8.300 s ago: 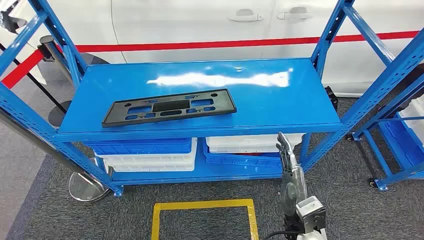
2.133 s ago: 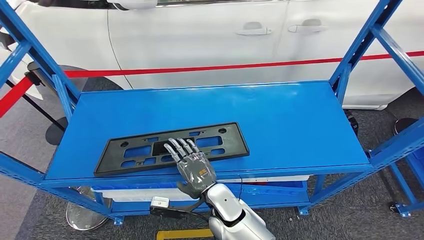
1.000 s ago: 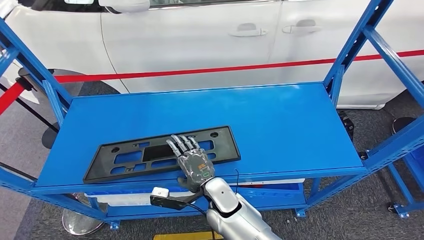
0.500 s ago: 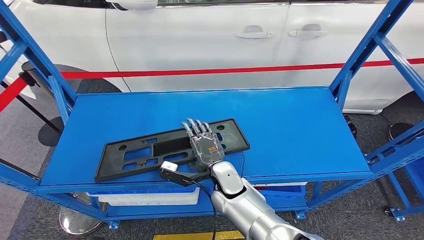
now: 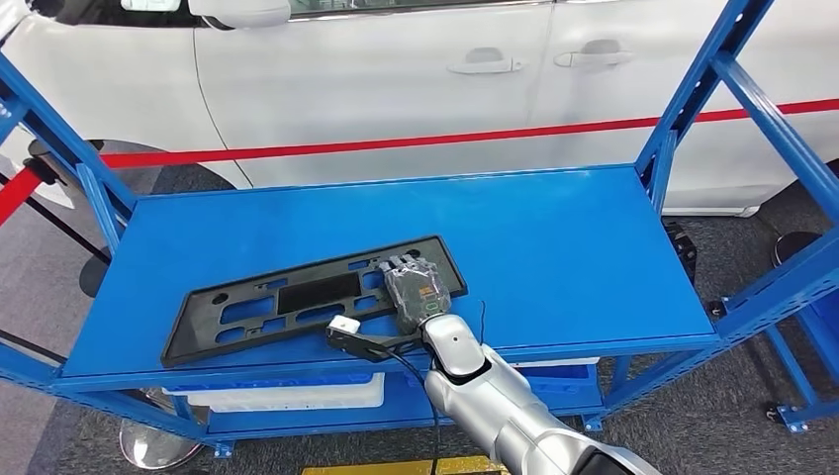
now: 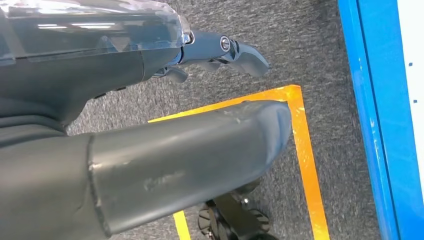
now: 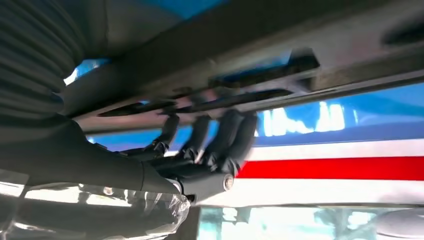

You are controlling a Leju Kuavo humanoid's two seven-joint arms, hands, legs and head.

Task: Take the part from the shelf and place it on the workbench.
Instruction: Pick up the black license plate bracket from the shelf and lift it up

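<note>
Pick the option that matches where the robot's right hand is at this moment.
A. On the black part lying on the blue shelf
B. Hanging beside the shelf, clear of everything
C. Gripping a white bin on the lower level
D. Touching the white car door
A: in the head view the right hand rests on the black part, near its right end on the blue shelf, fingers curled against it.

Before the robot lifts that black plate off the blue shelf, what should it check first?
1. Right hand on the black plate: ok.
2. Fingers curled at the plate's edge: ok.
3. Firm grip: cannot tell, the wrist view is blurred.
4. Plate lying flat on the shelf: ok.
5. Left hand free, hanging over the floor: ok.
6. Grip centred: not ok, it sits near one end.
</note>
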